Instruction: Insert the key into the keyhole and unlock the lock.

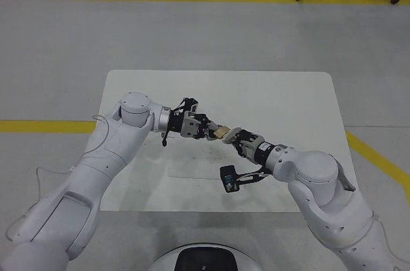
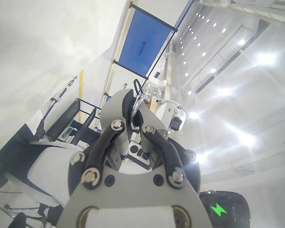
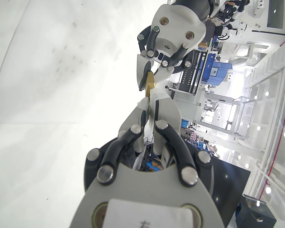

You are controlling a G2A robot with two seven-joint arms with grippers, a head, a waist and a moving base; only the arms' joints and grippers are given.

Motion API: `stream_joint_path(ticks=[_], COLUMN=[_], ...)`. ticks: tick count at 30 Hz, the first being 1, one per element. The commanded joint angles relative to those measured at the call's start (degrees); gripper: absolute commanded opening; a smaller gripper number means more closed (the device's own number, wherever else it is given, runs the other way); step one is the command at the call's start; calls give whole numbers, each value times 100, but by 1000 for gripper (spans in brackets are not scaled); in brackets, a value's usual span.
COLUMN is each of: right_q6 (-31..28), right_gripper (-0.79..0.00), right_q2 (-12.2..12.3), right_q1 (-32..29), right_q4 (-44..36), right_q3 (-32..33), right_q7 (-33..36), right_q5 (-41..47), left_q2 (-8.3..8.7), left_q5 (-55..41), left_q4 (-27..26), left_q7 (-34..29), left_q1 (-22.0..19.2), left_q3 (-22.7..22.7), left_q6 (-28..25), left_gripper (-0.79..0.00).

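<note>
Nearest the robot, the right gripper point(image 3: 150, 100) hung above the middle of the white table point(image 1: 293, 95), pointing away toward the other arm. Its jaws were clenched on a thin flat piece of metal, the key point(image 3: 148, 113), which stood edge-on between them. The key's forward end ran up to the brass lock point(image 3: 150, 83) and touched its lower face. How far it sat inside the keyhole could not be told, since the jaw tips covered the joint.

Just beyond, the lock hung in the air between the two arms, clear of the table top. In the top view it showed as a small tan block point(image 1: 220, 132) at the spot where the arms met.

Farther on, the left gripper point(image 2: 135, 105) faced the right one. Its jaws were grasping the lock by the silver shackle point(image 2: 138, 103), and the brass body stuck out past their tips.

Behind both arms the far half of the table lay bare, and past it a yellow line point(image 1: 42, 126) crossed the grey floor.
</note>
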Motion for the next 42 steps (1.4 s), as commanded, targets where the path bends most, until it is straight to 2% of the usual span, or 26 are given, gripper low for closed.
stream_joint_path(ticks=[1, 6, 11, 13, 17, 24, 27, 28, 33, 37, 40, 42], right_q6=[-8, 126, 926, 1129, 1129, 1129, 1644, 1640, 1260, 225, -418, -603], right_gripper=[0, 0, 0, 0, 0, 0, 0, -785, -785, -785, -785, -785], right_q2=[3, 19, 76, 77, 77, 77, 38, 35, 9, 38, 86, 143], right_q1=[-20, -163, -648, -948, -948, -948, -1019, -1040, -820, -544, -259, -103], right_q4=[-11, -158, -480, -536, -536, -536, -349, -221, 678, 1368, 1790, 1714], right_q3=[21, 164, 650, 997, 997, 997, 1051, 1075, 1414, 1417, 1419, 1251], right_q7=[40, 160, 160, 593, 593, 593, 126, -124, -1813, -2849, -2891, -2289], right_q5=[42, 155, 184, 283, 283, 283, 1071, 1368, 3741, 4825, 4856, 4101], left_q2=[-1, -1, -23, -33, -51, -51, -43, -34, 9, 55, 110, 166], left_q5=[-18, -110, -484, -598, -818, -818, -711, -682, -698, -370, -217, 66], left_q4=[28, 132, 149, 157, 183, 183, 52, -29, -361, -638, -900, -1031], left_q7=[22, 235, 618, 721, 1029, 1029, 1238, 1309, 1535, 1838, 1882, 1648], left_q1=[-4, -1, 110, 161, 264, 264, 353, 401, 633, 764, 891, 908], left_q3=[-13, -99, -276, -319, -441, -441, -433, -446, -604, -679, -804, -820], left_q6=[-10, -70, -192, -219, -469, -469, -521, -515, -788, -1221, -1477, -1436], left_gripper=[-785, -785, -785, -785, -785, -785, -785, -785, -785, -785, -785, -785])
